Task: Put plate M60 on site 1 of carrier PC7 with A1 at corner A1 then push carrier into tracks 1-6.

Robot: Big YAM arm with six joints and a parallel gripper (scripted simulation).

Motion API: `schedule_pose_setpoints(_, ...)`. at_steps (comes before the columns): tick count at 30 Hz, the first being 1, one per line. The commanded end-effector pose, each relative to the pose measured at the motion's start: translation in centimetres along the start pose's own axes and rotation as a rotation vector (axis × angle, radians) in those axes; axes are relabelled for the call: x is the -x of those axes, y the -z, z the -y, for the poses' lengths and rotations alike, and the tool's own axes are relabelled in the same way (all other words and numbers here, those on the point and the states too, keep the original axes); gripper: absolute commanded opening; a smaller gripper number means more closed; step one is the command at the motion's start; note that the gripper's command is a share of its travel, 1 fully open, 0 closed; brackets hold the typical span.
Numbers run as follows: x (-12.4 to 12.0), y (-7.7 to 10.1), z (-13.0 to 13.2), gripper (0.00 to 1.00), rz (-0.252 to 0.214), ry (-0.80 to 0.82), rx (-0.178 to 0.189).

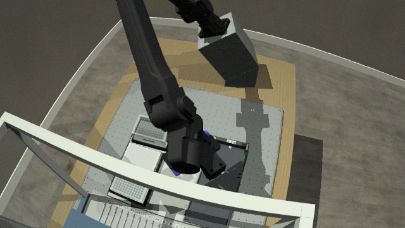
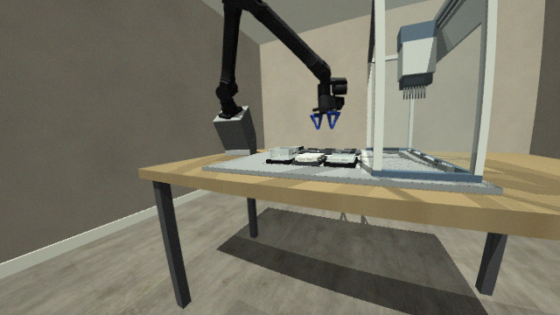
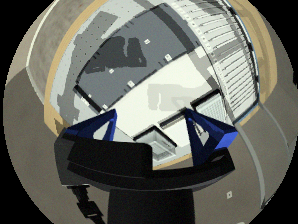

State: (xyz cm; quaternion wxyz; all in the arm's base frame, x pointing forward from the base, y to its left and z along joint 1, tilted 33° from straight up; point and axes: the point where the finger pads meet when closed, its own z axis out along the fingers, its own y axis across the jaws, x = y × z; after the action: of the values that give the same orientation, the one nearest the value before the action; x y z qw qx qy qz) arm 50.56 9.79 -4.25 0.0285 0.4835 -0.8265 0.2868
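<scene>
I observe the gripper (image 2: 325, 121) hanging well above the worktop, pointing straight down, its blue fingers spread fully apart with nothing between them. From the top view the wrist sits over the white apron between the nest row and the carrier, leaving the middle nest in view.

The three plates stand in a row along the left edge of the grey deck (image 1: 221, 107). The deep-well block M09 (image 1: 149, 130) is the clear-walled one toward the corner by the arm's pedestal (image 1: 232, 60). The white plate M60 (image 1: 140, 156) lies flat on the middle nest, untouched. The 96-well plate M06 (image 1: 129, 189) lies nearest the rails (image 1: 126, 215).

The dark carrier PC7 (image 1: 232, 159) rests on the apron toward the middle of the deck, beside the nest row. I cannot tell from these views whether it is lined up with its tracks. The white gantry beam (image 1: 95, 156) crosses the top view and hides part of the apron.
</scene>
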Motion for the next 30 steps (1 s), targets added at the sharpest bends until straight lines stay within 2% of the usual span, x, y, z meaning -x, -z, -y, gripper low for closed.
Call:
schedule_pose_setpoints(1, 0.58, 1.37, 2.98, 1.00, 0.031, 0.140, -0.029)
schedule_pose_setpoints(3, 0.58, 1.37, 2.98, 1.00, 0.031, 0.140, -0.029)
schedule_pose_setpoints(18, 0.55, 1.33, 2.93, 1.00, 0.023, 0.641, -0.035)
schedule_pose_setpoints(30, 0.56, 1.33, 2.94, 1.00, 0.023, 0.645, -0.035)
